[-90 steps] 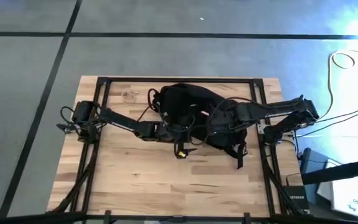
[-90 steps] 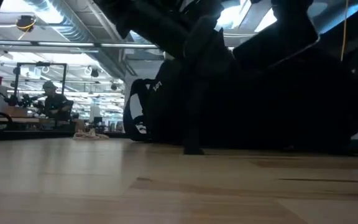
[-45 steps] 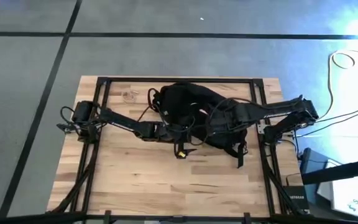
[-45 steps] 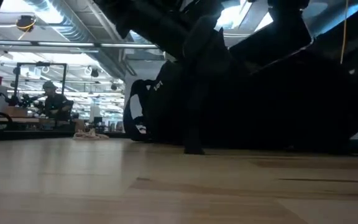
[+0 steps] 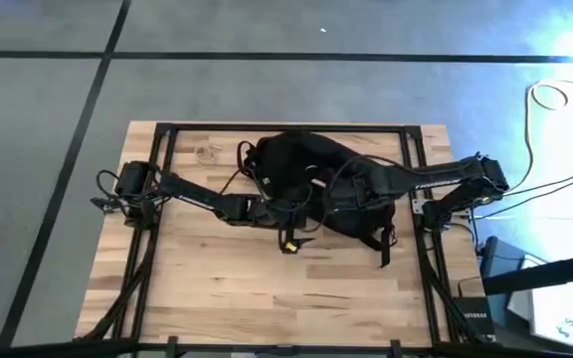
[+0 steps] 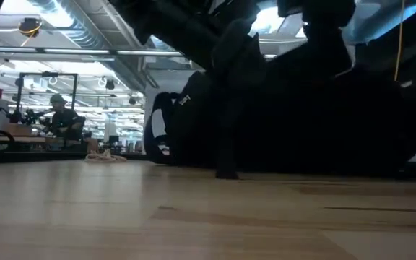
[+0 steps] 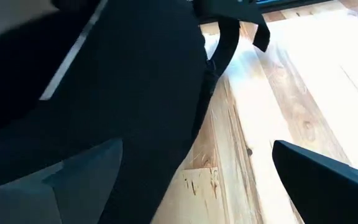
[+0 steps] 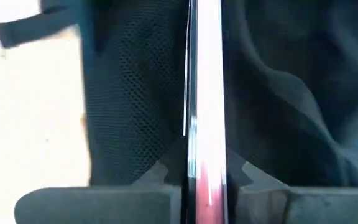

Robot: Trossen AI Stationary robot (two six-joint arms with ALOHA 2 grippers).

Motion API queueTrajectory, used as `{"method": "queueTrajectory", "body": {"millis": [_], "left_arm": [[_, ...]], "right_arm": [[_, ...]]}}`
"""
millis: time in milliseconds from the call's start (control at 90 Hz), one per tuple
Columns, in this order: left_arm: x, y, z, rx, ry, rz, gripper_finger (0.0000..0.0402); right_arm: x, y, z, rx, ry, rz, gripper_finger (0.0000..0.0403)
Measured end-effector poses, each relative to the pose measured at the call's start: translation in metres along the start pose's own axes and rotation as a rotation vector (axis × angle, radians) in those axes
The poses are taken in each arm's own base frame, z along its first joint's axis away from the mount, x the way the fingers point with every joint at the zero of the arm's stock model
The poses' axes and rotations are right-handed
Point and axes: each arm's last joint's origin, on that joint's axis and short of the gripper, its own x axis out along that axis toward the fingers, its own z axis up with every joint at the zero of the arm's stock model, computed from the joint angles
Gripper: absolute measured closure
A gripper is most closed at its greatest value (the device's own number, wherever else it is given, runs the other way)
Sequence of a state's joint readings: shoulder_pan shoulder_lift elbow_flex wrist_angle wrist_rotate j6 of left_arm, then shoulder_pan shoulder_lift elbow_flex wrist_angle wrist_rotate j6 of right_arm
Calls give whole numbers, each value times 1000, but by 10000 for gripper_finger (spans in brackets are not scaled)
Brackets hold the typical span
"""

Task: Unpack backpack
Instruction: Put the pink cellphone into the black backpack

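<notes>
Backpack lying at the table's far middle, both arms at it.

The backpack point(image 5: 301, 174) rests on the wooden table point(image 5: 217, 288). The right gripper point(image 8: 204, 180) pinches a thin shiny pinkish strip point(image 8: 205, 93) over its mesh; the left gripper point(image 5: 285, 209) touches its near edge, fingers spread around fabric.

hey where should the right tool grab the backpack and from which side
Judging by the high view, the loose strap trailing from the backpack toward the table's near edge looks best: thin and clear of the bulky body. Come down from above with fingers straddling its width; the rounded fabric body offers no firm edge.
</notes>
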State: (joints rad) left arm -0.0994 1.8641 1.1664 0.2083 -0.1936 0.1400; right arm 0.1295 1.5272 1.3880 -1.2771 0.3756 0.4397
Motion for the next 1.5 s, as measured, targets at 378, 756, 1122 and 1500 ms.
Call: {"method": "queueTrajectory", "body": {"millis": [378, 756, 1122, 1500], "left_arm": [[0, 0, -2, 3, 25, -3, 2], [0, 1, -5, -21, 57, 31, 2], [-1, 0, -6, -9, 67, 22, 2], [-1, -4, -5, -7, 59, 19, 2]], "right_arm": [[0, 5, 4, -106, -18, 107, 381], [10, -18, 25, -281, -106, 187, 381], [20, -44, 30, -324, -72, 298, 381], [26, -42, 34, 112, -59, 325, 381]]}}
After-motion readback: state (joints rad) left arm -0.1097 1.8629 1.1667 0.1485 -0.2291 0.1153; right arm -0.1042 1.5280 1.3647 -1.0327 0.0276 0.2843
